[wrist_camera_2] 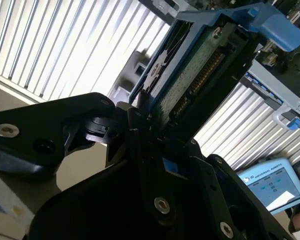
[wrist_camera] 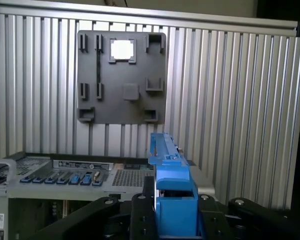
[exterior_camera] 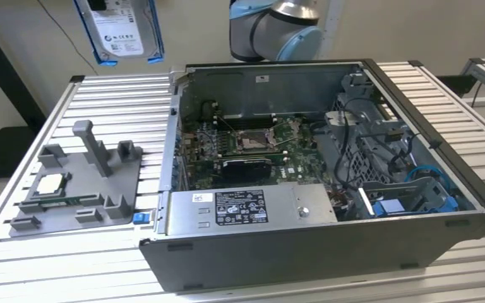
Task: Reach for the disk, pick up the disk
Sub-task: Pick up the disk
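- Your claw [wrist_camera_2: 149, 119] is shut on the disk [wrist_camera_2: 190, 75]: in the second wrist view, its black fingers [wrist_camera_2: 97, 125] clamp one end, and the connector edge sticks out past them
- The far finger's contact is hidden behind the disk, so the grip looks firm from here, but you can't confirm it on both faces
- In the exterior view the disk hangs in the air at the far left, label facing the camera, well above the table [exterior_camera: 116, 107] and touching nothing there
- The blue bracket [exterior_camera: 152, 38] frames the disk on both long sides
- The arm [exterior_camera: 272, 28] stands behind the far wall of the open case [exterior_camera: 310, 252]
- Inside the case you see the board [exterior_camera: 251, 139], with the grey box [exterior_camera: 251, 208] and its sticker along the near side
- The grey tray [exterior_camera: 83, 183] lies flat on the table just beside the case, on the exterior view's left
- The chip [exterior_camera: 50, 184] sits in a seat on the tray, well apart from the disk
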Robot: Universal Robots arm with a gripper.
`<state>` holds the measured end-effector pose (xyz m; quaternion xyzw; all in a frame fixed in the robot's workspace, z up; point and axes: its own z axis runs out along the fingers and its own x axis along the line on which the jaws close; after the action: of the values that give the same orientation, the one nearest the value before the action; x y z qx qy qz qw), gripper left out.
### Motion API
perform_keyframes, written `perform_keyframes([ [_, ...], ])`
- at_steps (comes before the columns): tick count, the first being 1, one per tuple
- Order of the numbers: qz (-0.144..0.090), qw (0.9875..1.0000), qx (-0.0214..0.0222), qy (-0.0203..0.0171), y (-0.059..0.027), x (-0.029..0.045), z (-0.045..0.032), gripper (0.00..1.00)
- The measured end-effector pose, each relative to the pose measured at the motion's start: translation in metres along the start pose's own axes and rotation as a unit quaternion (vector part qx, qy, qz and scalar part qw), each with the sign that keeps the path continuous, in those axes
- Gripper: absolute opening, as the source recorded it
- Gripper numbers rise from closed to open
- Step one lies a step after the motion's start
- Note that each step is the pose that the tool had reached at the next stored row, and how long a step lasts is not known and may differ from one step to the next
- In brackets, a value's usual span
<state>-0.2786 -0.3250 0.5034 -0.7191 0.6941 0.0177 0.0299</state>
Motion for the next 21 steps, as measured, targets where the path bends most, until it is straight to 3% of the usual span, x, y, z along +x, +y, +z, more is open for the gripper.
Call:
perform_keyframes([
  [21,0.000,1.0000,0.0000,0.0000,-0.0818,0.0029,0.0013,0.00],
])
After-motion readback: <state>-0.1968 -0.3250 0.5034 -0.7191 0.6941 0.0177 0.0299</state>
